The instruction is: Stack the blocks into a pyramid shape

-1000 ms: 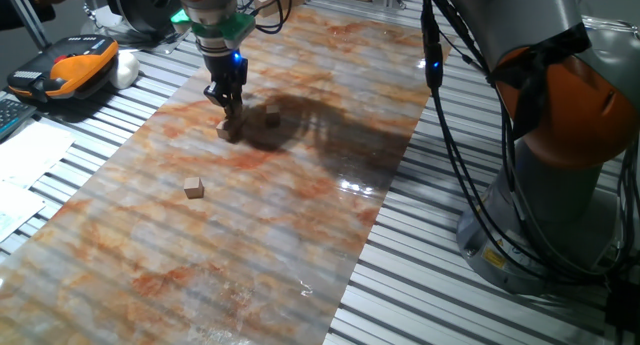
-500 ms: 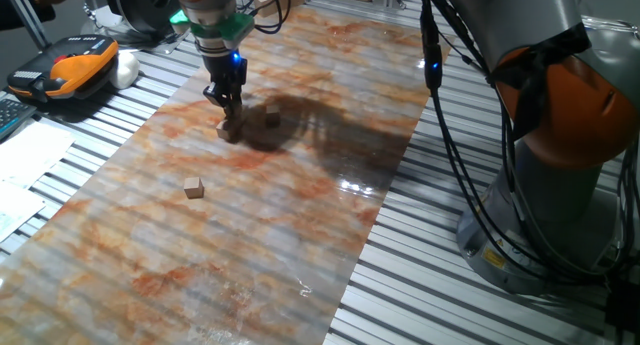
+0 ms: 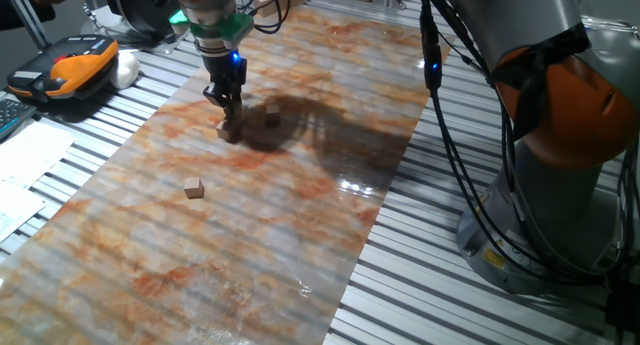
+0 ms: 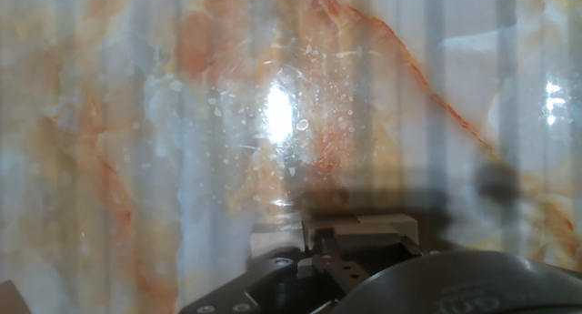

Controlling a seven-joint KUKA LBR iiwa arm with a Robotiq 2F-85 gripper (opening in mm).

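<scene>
Gripper [image 3: 229, 113] down on a cluster of blocks [image 3: 230, 131] on the marbled table [image 3: 300, 205], likely the pyramid's base. Jaws narrow, apparently around a block; hold not clear enough to confirm. One block [image 3: 272, 114] just right of the cluster, another block [image 3: 194, 188] well nearer the camera, presumably awaiting stacking.

Small light-brown wooden cubes [image 3: 194, 188] sit on a bench [image 3: 300, 215] of orange-veined, grey-white marble pattern; black pincer [image 3: 231, 118].
</scene>
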